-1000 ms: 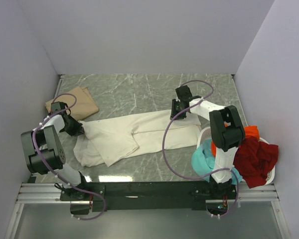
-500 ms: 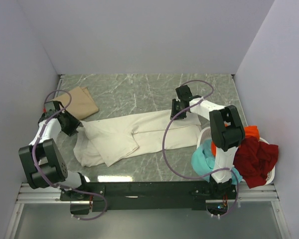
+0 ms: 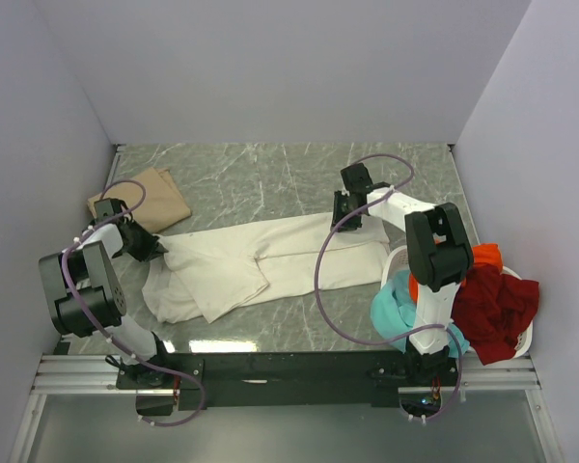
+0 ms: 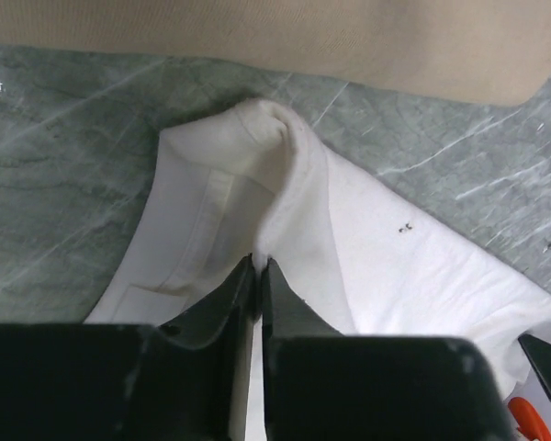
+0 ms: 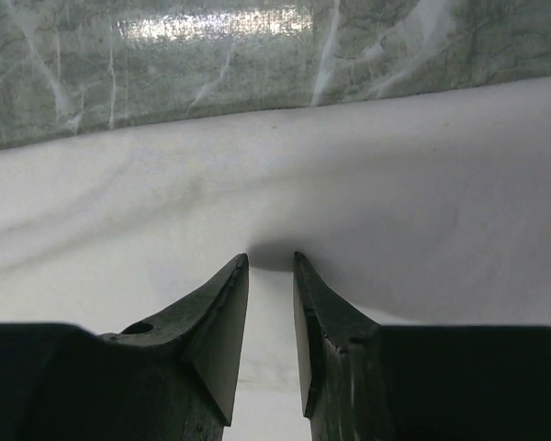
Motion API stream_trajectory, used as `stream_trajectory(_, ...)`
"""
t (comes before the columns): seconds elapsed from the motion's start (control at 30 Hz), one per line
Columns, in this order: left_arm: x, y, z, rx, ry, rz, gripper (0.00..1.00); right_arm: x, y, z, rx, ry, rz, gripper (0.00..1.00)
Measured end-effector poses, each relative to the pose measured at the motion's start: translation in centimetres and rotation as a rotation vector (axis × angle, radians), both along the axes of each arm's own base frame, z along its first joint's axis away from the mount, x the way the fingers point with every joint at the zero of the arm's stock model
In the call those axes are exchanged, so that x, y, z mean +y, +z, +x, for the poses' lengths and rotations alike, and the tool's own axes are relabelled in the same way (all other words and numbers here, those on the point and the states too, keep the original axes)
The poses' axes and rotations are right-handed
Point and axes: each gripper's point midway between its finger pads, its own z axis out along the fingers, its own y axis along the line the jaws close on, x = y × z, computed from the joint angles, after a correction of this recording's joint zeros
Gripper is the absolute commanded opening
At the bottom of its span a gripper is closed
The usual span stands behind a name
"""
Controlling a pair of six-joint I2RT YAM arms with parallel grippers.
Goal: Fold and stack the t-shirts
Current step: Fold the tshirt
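Top external shows one cream t-shirt [image 3: 232, 262], one tan t-shirt [image 3: 147, 198], one basket [image 3: 398, 258].

Bright, even overhead light, soft shadows. Glare patches lie on the glossy worktop [image 3: 299, 178] at 6 o'clock overhead and at 12 o'clock in the right wrist view.

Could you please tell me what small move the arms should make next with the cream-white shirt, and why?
Probably close the right claw on the cloth, then lift both claws slightly and draw them apart. The left claw pinches the left end of the cream-white t-shirt, the right claw sits part open just above its right part, and the cloth near the left lies rumpled and overlapped, so tensioning should flatten it before folding.
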Motion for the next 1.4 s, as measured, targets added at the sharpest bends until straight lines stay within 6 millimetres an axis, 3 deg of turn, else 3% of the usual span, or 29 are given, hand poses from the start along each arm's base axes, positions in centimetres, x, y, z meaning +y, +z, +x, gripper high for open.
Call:
stream_trajectory(0.17,0.5,-0.3,-0.3,0.013,0.013,0.019,0.01,-0.3,0.0,0.3,0.005,-0.010,-0.001,0.34)
stream_trajectory(0.53,1.7,-1.3,-2.2,0.058,0.083,-0.003,0.01,-0.5,0.0,0.6,0.022,-0.029,0.003,0.34)
stream_trajectory(0.63,1.7,-1.3,-2.3,0.054,0.089,-0.016,0.13,-0.5,-0.1,0.6,0.028,-0.030,0.002,0.34)
stream_trajectory(0.67,1.8,-1.3,-2.3,0.055,0.090,-0.018,0.27,-0.5,-0.1,0.6,0.029,-0.030,0.002,0.34)
stream_trajectory(0.77,1.7,-1.1,-2.1,0.047,0.092,-0.030,0.49,-0.5,0.0,0.6,0.032,-0.030,0.000,0.34)
stream_trajectory(0.8,1.6,-0.9,-2.0,0.040,0.092,-0.037,0.51,-0.5,0.0,0.6,0.033,-0.030,0.000,0.34)
stream_trajectory(1.03,2.8,0.6,-2.3,0.064,0.109,0.026,0.58,-0.8,0.3,0.4,0.049,-0.026,-0.014,0.35)
stream_trajectory(1.23,3.9,5.6,-1.8,-0.026,0.125,0.141,0.59,-1.0,1.3,0.4,0.052,-0.032,-0.013,0.36)
stream_trajectory(1.3,2.9,6.8,-1.5,-0.059,0.102,0.166,0.59,-0.9,1.8,0.5,0.045,-0.031,-0.007,0.36)
stream_trajectory(1.4,-0.9,7.4,-0.8,-0.086,0.021,0.155,0.60,-0.8,2.0,0.6,0.042,-0.028,0.000,0.35)
